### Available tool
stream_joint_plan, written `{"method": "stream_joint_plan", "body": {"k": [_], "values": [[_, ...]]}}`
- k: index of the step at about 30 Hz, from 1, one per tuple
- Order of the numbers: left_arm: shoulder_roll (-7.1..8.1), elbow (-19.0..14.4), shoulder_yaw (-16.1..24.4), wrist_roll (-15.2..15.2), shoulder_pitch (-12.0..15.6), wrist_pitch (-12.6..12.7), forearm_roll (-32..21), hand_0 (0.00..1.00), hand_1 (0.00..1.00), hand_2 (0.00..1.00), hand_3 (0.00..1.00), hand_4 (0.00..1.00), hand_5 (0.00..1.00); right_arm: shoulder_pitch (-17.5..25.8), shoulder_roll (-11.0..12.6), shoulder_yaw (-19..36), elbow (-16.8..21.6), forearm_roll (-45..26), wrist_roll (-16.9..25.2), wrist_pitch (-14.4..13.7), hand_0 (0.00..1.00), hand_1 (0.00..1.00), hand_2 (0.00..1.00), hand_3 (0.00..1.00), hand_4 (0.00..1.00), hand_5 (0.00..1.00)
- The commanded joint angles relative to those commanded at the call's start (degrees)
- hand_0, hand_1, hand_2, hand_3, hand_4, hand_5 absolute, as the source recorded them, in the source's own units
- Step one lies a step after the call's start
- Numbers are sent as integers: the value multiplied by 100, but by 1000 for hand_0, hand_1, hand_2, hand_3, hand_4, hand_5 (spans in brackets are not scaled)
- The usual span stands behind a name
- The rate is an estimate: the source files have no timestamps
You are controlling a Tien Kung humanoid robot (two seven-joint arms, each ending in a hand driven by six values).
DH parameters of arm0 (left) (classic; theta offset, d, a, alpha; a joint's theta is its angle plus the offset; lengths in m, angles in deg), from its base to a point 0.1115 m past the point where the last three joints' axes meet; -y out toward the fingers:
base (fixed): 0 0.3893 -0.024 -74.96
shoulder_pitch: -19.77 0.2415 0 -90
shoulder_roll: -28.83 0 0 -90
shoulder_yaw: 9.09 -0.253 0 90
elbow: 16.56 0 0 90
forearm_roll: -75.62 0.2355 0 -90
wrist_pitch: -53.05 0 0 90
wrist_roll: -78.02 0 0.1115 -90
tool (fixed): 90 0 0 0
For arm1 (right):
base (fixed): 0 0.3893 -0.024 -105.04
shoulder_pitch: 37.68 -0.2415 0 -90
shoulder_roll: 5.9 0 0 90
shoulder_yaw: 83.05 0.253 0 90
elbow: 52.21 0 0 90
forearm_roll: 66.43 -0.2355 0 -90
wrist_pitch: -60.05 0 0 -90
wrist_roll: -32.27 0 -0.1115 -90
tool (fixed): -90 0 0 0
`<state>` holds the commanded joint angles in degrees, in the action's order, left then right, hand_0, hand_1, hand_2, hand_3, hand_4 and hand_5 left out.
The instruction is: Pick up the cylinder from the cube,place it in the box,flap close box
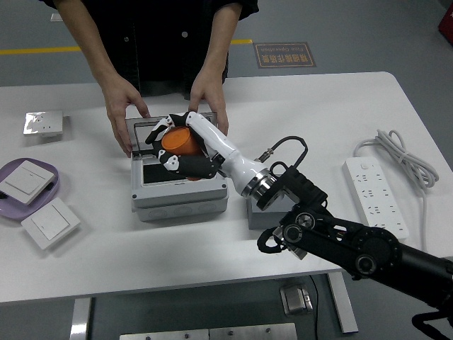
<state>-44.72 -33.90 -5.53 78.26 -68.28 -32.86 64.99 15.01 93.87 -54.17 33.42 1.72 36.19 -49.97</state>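
Note:
My right hand (177,145) is shut on the orange cylinder (178,141) and holds it above the open grey box (180,195), over its dark inside. The box's lid (139,129) stands upright at the back. The dark grey cube (255,211) sits right of the box, mostly hidden behind my right forearm (241,166). A person at the far side holds the lid's two corners with both hands (207,99). My left hand is out of view.
A purple plate (49,185) with a white switch lies at the left edge, another white switch (49,223) below it and a small socket (44,124) above. A white power strip (375,198) with its cable lies at the right.

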Motion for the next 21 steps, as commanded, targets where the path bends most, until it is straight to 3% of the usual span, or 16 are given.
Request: {"method": "stream_joint_plan", "body": {"k": [6, 12, 18, 19, 21], "values": [[36, 0, -39, -2, -29, 2, -13, 614, 628, 627, 669, 745, 284, -576, -351, -459, -614, 1356, -895, 538, 3, 177, 368, 259, 2, 2], [45, 0, -51, -2, -39, 2, -18, 614, 628, 627, 670, 746, 284, -839, -581, -738, -1091, 2655, -1601, 709, 37, 208, 373, 271, 2, 2], [53, 0, -51, -2, -53, 3, -15, 614, 628, 627, 670, 746, 284, -941, -746, -871, -1498, 3666, -1839, 760, 37, 208, 373, 271, 2, 2], [53, 0, -54, -3, -56, 2, -15, 614, 629, 627, 670, 746, 283, -948, -764, -874, -1554, 3793, -1849, 773, 169, 279, 386, 290, 2, 2], [52, -1, -56, -3, -59, 2, -15, 614, 629, 627, 670, 746, 283, -952, -799, -875, -1648, 3987, -1861, 791, 169, 279, 386, 290, 2, 2]]}}
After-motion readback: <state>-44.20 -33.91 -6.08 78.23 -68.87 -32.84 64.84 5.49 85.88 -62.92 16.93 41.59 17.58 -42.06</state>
